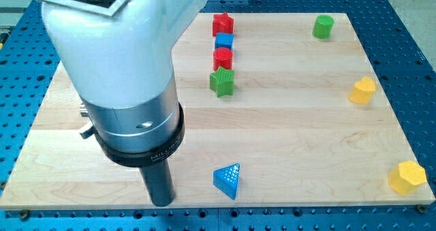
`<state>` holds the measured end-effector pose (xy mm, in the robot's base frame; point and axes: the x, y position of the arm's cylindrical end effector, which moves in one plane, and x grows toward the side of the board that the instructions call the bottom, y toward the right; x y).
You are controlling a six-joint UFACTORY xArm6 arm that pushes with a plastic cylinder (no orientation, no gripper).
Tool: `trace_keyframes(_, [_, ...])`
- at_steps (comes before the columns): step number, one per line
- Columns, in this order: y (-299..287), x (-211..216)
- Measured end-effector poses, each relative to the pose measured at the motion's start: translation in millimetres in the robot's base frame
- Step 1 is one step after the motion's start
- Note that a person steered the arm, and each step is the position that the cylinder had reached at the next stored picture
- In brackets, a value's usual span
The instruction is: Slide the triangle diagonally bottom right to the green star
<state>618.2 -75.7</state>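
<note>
A blue triangle (227, 180) lies near the view's bottom edge, a little right of centre. A green star (222, 82) sits well above it, in the upper middle of the board. My tip (161, 202) rests on the board at the view's bottom, left of the blue triangle and apart from it by a clear gap. The arm's large white and silver body fills the view's upper left and hides that part of the board.
Above the green star stands a column: a red cylinder (223, 58), a blue cube (224, 41), a red star (222, 23). A green cylinder (323, 26) sits at top right. Two yellow blocks (363, 90) (407, 176) lie along the right edge of the wooden board (306, 142).
</note>
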Motion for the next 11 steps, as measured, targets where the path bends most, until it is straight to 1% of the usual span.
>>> trace_keyframes(1, [11.5,0.7])
trace_keyframes(2, [68.2,0.5])
trace_keyframes(3, [112.7,0.5])
trace_keyframes(5, [136.3,0.1])
trace_keyframes(6, [135.1,-13.4])
trace_keyframes(8, [98.4,-24.8])
trace_keyframes(9, [96.8,-31.5])
trace_keyframes(10, [117.1,-43.8])
trace_keyframes(11, [125.7,-84.7])
